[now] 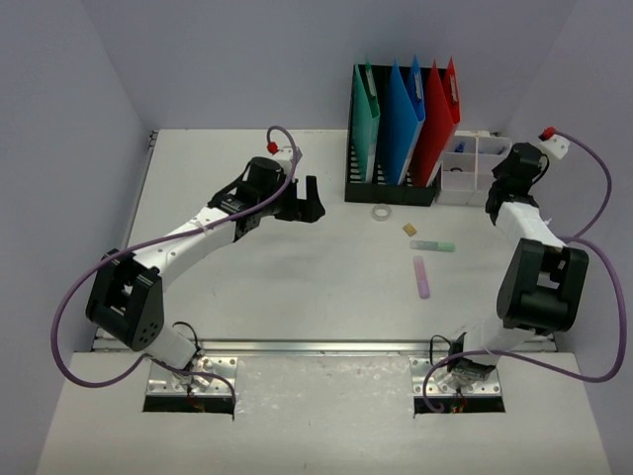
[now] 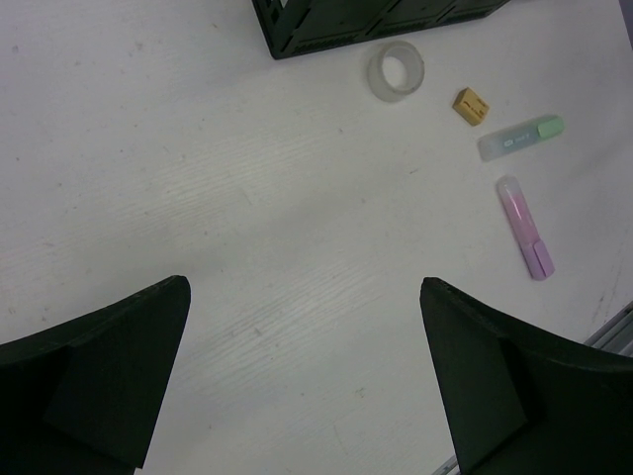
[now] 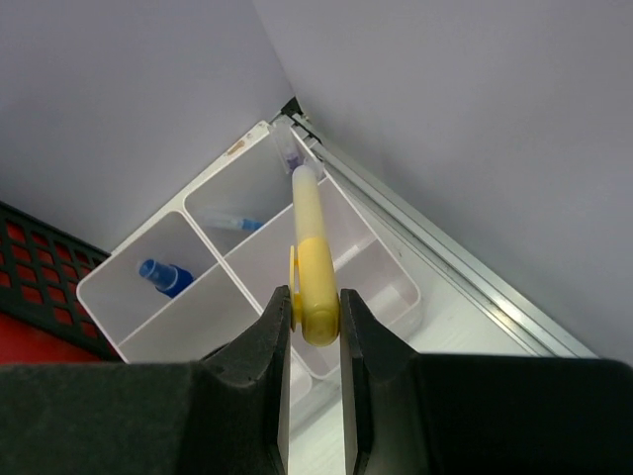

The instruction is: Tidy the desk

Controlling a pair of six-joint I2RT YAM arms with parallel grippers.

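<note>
Right gripper (image 3: 315, 312) pinches yellow highlighter (image 3: 309, 237) over compartment box (image 3: 178, 312); left gripper (image 2: 302, 327) spread wide above desk (image 2: 247, 198)

I see white desk (image 1: 297, 287). At back right on it: black mesh file holder (image 1: 388, 191), white compartment box (image 1: 458, 191) just beside. Nearer me: tape ring (image 1: 381, 212), small tan block (image 1: 409, 229), green highlighter (image 1: 432, 244), pink highlighter (image 1: 422, 276), all apart.

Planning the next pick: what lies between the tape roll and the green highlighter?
A small tan block, touching neither the tape roll nor the green highlighter; the left wrist view shows it best.
</note>
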